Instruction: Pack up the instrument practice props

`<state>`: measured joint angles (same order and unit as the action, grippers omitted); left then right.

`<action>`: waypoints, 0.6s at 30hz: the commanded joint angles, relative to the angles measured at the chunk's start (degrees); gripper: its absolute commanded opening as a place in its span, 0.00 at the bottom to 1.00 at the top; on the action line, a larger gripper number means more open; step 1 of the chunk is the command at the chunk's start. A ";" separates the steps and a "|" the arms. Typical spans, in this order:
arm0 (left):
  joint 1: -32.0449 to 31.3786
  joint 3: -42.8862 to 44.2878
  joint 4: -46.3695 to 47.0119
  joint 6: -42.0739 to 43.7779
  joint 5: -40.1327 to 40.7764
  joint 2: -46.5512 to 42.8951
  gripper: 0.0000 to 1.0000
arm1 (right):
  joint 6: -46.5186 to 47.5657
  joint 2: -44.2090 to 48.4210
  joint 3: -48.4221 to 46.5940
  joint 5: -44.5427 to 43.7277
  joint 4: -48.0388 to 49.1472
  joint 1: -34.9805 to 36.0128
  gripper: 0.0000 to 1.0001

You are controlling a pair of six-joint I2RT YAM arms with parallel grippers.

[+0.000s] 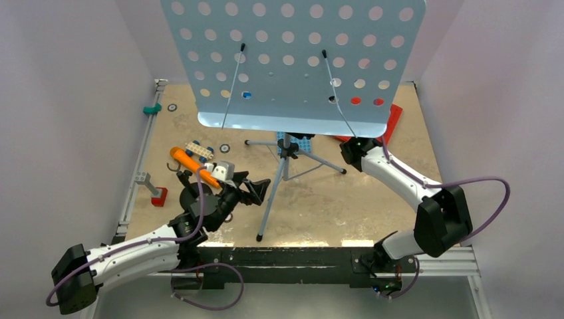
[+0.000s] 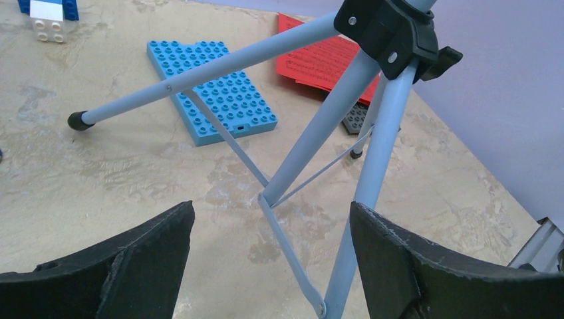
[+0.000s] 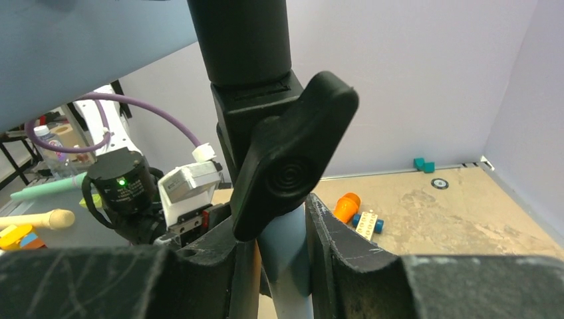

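Tan table (image 1: 379,209): music stand (image 1: 299,71), blue plate (image 2: 213,86), red pages (image 2: 319,56)

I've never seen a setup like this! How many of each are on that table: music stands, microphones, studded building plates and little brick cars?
music stand: 1
microphone: 1
studded plates: 2, a blue plate and a grey plate
brick car: 1
Total: 5

I read light as bright, even, overhead. Faint soft shadows under music stand (image 1: 299,72) legs on table (image 1: 372,206). Pale glare at near table edge. Wrist views sharp mid-frame, foreground dark.
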<state>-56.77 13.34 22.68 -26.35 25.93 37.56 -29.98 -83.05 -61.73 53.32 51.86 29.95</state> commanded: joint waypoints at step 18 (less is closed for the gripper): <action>-0.36 -2.80 23.50 0.25 -4.34 7.59 1.00 | 2.26 5.45 14.44 -7.32 -8.45 1.25 0.00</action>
<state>-56.77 12.05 40.73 -24.80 22.24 45.87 -26.57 -76.18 -53.91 47.31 50.72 31.48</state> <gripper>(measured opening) 0.996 0.289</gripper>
